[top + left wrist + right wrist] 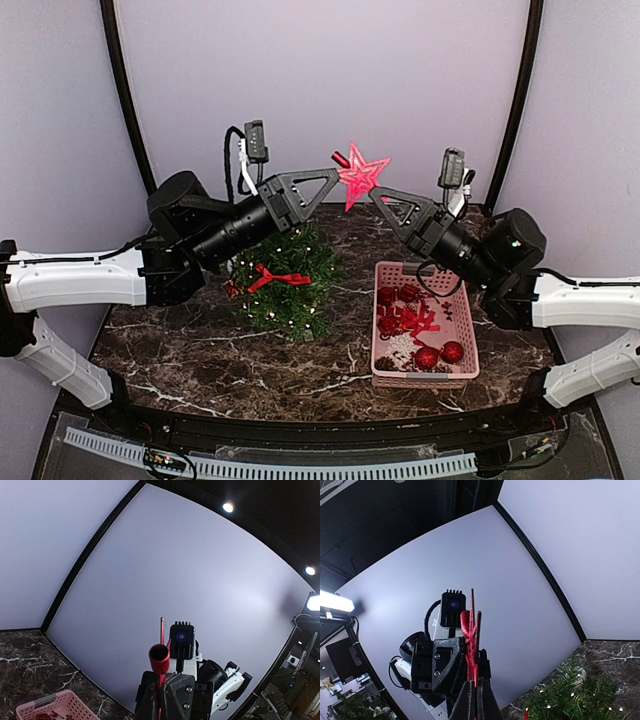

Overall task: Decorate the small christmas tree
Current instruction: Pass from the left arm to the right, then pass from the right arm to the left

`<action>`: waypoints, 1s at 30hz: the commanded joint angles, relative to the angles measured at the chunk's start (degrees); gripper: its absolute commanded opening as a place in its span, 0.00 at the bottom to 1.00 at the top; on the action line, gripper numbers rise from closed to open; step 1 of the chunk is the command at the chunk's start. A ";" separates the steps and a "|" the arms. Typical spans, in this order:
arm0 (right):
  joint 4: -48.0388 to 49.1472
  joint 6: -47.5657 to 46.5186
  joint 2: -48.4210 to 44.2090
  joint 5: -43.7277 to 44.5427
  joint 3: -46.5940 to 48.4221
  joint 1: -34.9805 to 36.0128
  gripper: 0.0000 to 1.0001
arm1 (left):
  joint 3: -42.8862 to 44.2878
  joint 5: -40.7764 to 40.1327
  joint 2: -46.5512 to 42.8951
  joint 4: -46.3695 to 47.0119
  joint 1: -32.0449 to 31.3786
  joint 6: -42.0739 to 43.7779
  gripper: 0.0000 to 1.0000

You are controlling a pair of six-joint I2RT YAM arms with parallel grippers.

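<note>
Nearest the lens, a white slotted strip (300,467) runs along the near edge of the dark marble table (200,360). From either side of it the left arm (80,278) and right arm (590,300) reach up and inward, meeting high above the table's middle. The small christmas tree (290,290) stands on the marble left of centre, under the left arm's forearm, its dark green branches dotted with tiny white lights; the right wrist view catches its top at the lower right (575,695). Just to its right, apart from it, sits a pink plastic basket (377,320), also seen at the bottom left of the left wrist view (50,707). Between the two arms, well above the tree and the basket, hangs a red star (362,175). The left gripper (334,176) is clamped on the star's left side, its fingers (180,695) pressed together around the thin red piece beside the star's tube socket (159,658). The right gripper (377,196) pinches the lower right side, with the star standing edge-on (471,630) above its closed fingers (487,700). A red bow (280,277) lies across the tree's branches, and red balls (452,351) rest in the basket's near end.
</note>
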 commanded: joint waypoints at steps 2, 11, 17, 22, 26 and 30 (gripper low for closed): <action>-0.16 -1.57 -1.61 3.82 1.27 0.39 0.00 | -1.00 2.67 -3.07 -2.11 0.77 -0.25 0.29; -51.71 -17.45 -8.98 9.04 14.67 -0.05 0.00 | -0.05 2.82 -13.67 -33.76 6.05 7.63 0.81; -80.21 -24.31 -5.95 -0.81 28.00 -0.10 0.00 | 13.44 6.41 -10.99 -61.57 6.37 24.94 0.82; -91.50 -26.79 0.33 -12.54 35.47 0.26 0.00 | 20.26 10.80 -7.44 -70.89 6.30 32.94 0.82; -92.69 -28.20 3.83 -20.27 38.10 0.68 0.00 | 22.12 17.98 -4.32 -71.64 5.45 35.02 0.82; -94.04 -29.99 6.92 -24.86 40.62 1.15 0.00 | 23.17 24.12 -1.48 -71.16 2.92 36.27 0.82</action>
